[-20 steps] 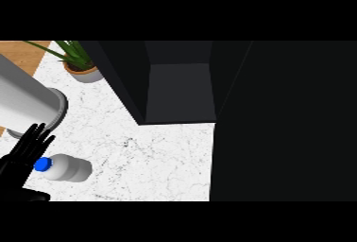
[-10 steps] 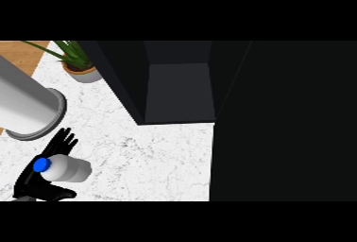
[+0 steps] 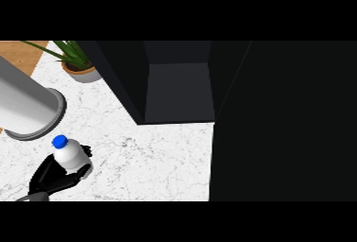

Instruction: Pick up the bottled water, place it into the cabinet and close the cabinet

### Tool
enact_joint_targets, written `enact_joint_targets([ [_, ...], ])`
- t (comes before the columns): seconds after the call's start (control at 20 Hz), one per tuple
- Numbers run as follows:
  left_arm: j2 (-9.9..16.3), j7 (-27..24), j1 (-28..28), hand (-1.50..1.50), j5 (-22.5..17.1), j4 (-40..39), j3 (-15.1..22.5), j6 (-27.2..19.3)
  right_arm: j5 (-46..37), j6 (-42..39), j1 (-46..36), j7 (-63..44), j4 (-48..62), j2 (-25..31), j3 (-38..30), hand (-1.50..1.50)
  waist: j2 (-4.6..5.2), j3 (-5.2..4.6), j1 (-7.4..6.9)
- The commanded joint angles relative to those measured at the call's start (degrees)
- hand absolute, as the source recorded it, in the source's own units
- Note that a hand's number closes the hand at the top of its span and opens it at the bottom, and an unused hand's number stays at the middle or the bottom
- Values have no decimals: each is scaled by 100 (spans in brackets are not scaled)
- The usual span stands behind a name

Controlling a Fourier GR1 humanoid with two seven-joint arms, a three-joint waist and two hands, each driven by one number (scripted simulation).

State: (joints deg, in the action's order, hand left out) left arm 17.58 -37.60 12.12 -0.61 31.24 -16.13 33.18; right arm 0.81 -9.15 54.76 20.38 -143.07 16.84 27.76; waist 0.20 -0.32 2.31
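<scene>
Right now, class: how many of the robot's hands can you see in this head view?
1. A hand shows at the lower left, fingers curled round the bottled water on the counter. The other hand is out of view.

Setting: domestic kitchen, seen from above at counter level. Evidence: white marble-patterned countertop (image 3: pixel 153 156) with grey veining; dark cabinet (image 3: pixel 178 90) standing open on the counter, its interior recess visible; a potted green plant (image 3: pixel 78 64) in a pale pot near the counter's far left corner; a strip of wood-toned surface (image 3: pixel 17 54) beyond the counter's left edge. Also present: a large grey cylinder (image 3: pixel 24 111) standing upright on the left side of the counter, and a wide black panel (image 3: pixel 286 123) filling the right of the view, its nature not discernible.
</scene>
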Motion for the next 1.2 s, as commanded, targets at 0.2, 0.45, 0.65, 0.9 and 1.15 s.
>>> enact_joint_targets([
  [0.2, -17, -1902, 10, 150, 795, -419, 448, -631, -135, 120, 196, -195, -797, 242, -88, -150, 26, -15, 8],
  [0.45, -1231, -2131, -17, 150, 969, -359, 558, -2494, -154, 174, 318, -155, -809, 393, -13, -150, -9, 9, -82],
  [0.65, -1402, -2267, 155, 150, 1085, -350, 605, -2883, -142, 345, 138, -54, -529, 262, 59, -150, -1, 15, -114],
  [0.9, -1715, -1790, 301, 150, 912, 75, 702, -2775, -84, 372, 253, -151, -833, 472, -39, -150, -24, 25, -165],
  [1.15, -1736, -1598, 416, 150, 598, 192, 1131, -2703, 117, 311, 533, 111, -905, 693, -123, -150, -43, 27, -111],
])
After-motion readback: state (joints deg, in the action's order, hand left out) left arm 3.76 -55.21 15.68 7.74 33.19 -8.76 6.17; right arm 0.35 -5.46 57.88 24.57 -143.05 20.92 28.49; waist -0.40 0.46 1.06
